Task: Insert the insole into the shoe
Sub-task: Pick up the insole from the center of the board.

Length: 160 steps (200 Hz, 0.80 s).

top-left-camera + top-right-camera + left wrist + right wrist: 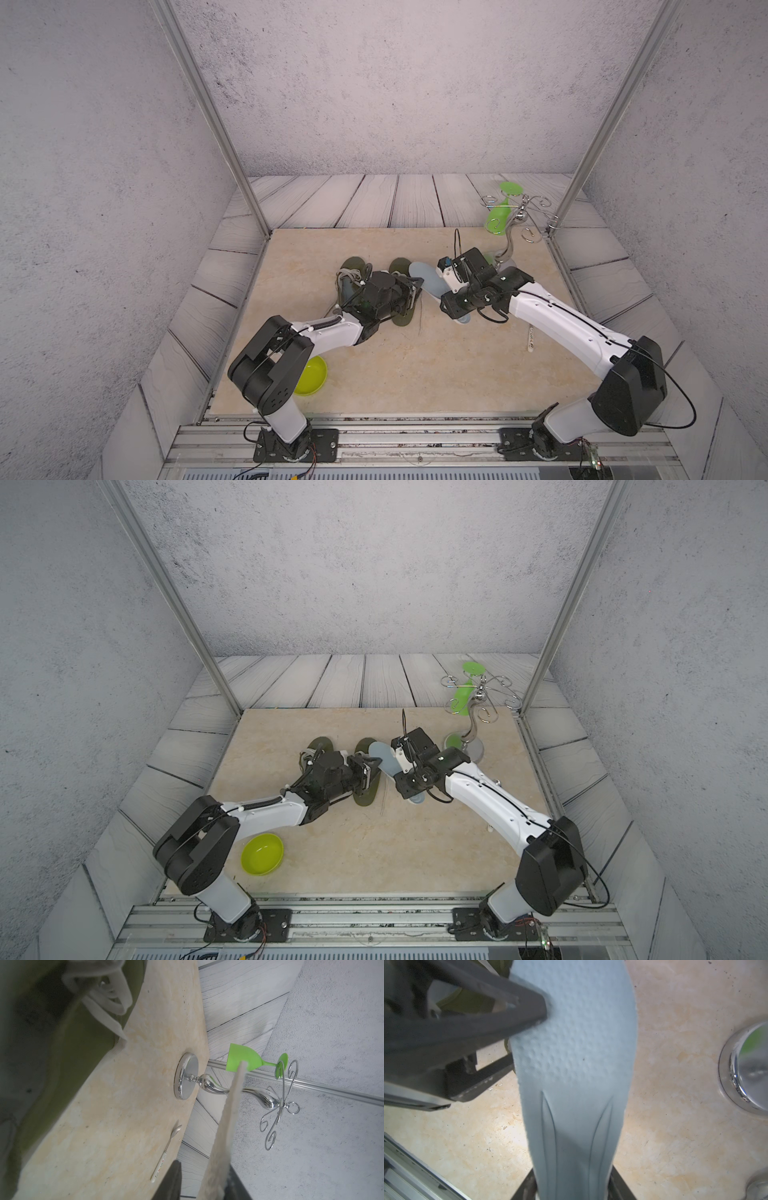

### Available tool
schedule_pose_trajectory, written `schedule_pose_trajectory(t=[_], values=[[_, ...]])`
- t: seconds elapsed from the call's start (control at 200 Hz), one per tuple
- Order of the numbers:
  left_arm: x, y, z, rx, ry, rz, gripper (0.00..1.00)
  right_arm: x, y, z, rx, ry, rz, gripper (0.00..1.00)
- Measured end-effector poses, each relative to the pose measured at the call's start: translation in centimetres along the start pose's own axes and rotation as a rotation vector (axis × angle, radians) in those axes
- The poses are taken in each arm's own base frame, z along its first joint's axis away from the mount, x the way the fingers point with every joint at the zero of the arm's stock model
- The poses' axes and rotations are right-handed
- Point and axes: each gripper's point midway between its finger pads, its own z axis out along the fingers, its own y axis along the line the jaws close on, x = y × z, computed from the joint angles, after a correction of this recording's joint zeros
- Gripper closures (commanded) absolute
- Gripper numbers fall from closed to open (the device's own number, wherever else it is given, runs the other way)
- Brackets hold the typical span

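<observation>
1. Blue-grey insole [575, 1064] nearest, reaching straight ahead from the right tool [573, 1188]; heel end between its fingers, toe end beside the olive shoe [401, 265], not yet inside.
2. Right tool: fingers close against both heel edges; cannot tell whether actually pinching.
3. Left tool [205, 1184]: released, jaws apart, with a gap on one side of the insole's edge and one fingertip [533, 1007] touching the dimpled forefoot.
4. Likely light, thin, floppy foam with a grippy texture. Best held at the ribbed heel, probably the stiffer part, and fed toe first.
</observation>
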Motion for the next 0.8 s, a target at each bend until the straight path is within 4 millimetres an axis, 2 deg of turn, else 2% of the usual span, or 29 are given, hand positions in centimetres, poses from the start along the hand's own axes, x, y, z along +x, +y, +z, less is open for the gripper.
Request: schedule_pose_trajectory(t=[0.135, 0.26, 0.36, 0.49, 0.595, 0.671, 0.736, 0.801], values=[[0.0, 0.8, -0.3, -0.039, 0.007, 0.049, 0.51, 0.3, -0.4, 0.0, 0.02, 0.014, 0.004, 0.57], [-1.0, 0.6, -2.1, -0.089, -0.011, 0.145, 0.5, 0.8, -0.8, -0.1, 0.048, 0.033, 0.009, 0.59], [-2.8, -1.1, -4.5, -0.118, -0.064, 0.267, 0.49, 1.3, -1.2, -0.2, 0.066, 0.054, 0.014, 0.6], [-4.9, -4.4, -6.7, -0.184, -0.111, 0.524, 0.49, 1.7, -1.5, -0.5, 0.083, 0.072, 0.025, 0.61], [-5.4, -7.1, -6.7, -0.254, -0.068, 0.766, 0.49, 2.1, -1.6, -0.5, 0.087, 0.087, 0.035, 0.62], [-5.4, -7.9, -5.8, -0.306, -0.004, 0.941, 0.49, 2.3, -1.8, -0.6, 0.091, 0.091, 0.042, 0.62], [-5.5, -7.0, -5.1, -0.375, 0.078, 1.085, 0.49, 2.4, -1.9, -0.8, 0.094, 0.09, 0.046, 0.62], [-5.4, -5.0, -4.5, -0.449, 0.184, 1.218, 0.5, 2.6, -2.1, -1.0, 0.098, 0.087, 0.053, 0.62]])
